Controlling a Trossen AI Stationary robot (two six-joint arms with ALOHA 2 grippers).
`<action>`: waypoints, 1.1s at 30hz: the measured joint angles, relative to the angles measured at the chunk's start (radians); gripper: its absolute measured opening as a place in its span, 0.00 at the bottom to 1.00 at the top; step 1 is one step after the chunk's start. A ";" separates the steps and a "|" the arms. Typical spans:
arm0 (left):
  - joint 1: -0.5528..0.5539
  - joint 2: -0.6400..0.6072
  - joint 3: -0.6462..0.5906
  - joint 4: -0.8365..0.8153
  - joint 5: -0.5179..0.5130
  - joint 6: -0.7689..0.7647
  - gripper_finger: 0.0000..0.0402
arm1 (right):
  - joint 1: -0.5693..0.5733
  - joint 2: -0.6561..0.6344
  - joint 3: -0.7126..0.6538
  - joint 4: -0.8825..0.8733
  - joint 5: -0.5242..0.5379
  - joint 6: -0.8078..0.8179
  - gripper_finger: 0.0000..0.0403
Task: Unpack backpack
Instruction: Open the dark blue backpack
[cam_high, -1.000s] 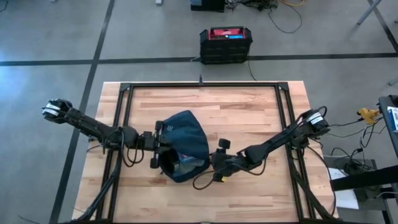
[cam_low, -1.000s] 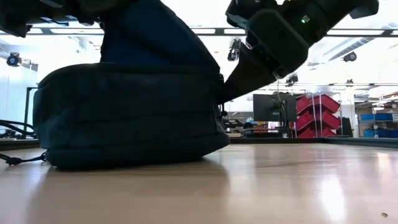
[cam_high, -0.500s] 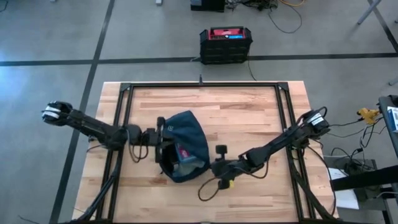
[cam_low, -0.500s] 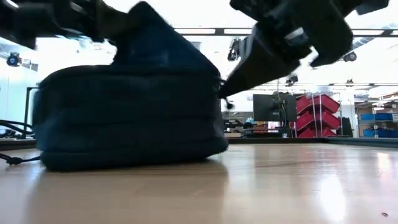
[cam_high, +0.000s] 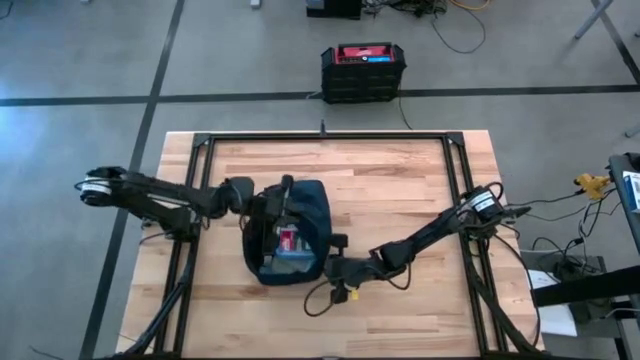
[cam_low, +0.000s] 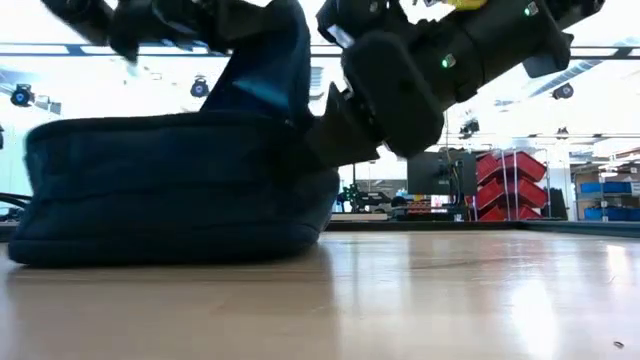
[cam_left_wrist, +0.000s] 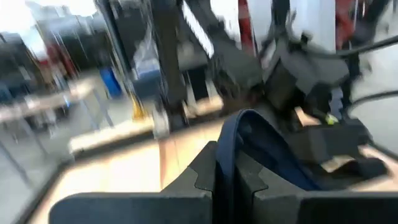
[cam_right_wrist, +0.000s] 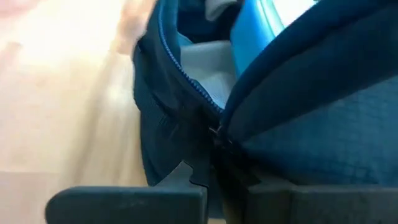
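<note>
The backpack (cam_high: 292, 238) is seen lying on the wooden tabletop (cam_high: 400, 190), left of centre, w/ its main opening unzipped and facing up. Inside, a small item w/ red and white marking (cam_high: 288, 238) and something light blue (cam_high: 290, 262) are visible against the lining; what they are can't be told.

The left hand (cam_high: 278, 196) is placed at the far-left rim of the bag, reaching in from the tabletop's left side. In the left wrist view, a navy fabric edge or strap (cam_left_wrist: 229, 155) is pinched between the two dark fingers (cam_left_wrist: 200, 177), jaws narrow and clamped on it. In the low view the flap (cam_low: 265, 70) is seen held up above the bag body (cam_low: 170, 190).

The right hand (cam_high: 330, 268) is set against the near-right corner of the bag, arm coming from the right side. In the right wrist view the zipper seam (cam_right_wrist: 193, 93) and fabric run right down into the gap of the fingers (cam_right_wrist: 134, 199), which look closed tight on the bag's edge at the zipper; grey lining (cam_right_wrist: 205, 59) and a blue object (cam_right_wrist: 261, 25) show inside the opening.

A black crate w/ red top (cam_high: 363, 70) stands on the floor beyond the far edge of the tabletop, well apart from the bag.
</note>
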 joint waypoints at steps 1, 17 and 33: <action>-0.006 -0.024 0.037 -0.135 0.000 -0.003 0.04 | 0.000 -0.005 0.000 -0.020 0.008 0.006 0.00; -0.583 -0.153 0.071 -0.539 -0.714 -0.212 0.13 | 0.003 -0.049 -0.004 -0.146 0.023 -0.012 0.00; -0.828 0.106 0.386 -1.014 -1.223 -0.258 0.29 | 0.011 -0.049 0.088 -0.325 0.031 0.092 0.00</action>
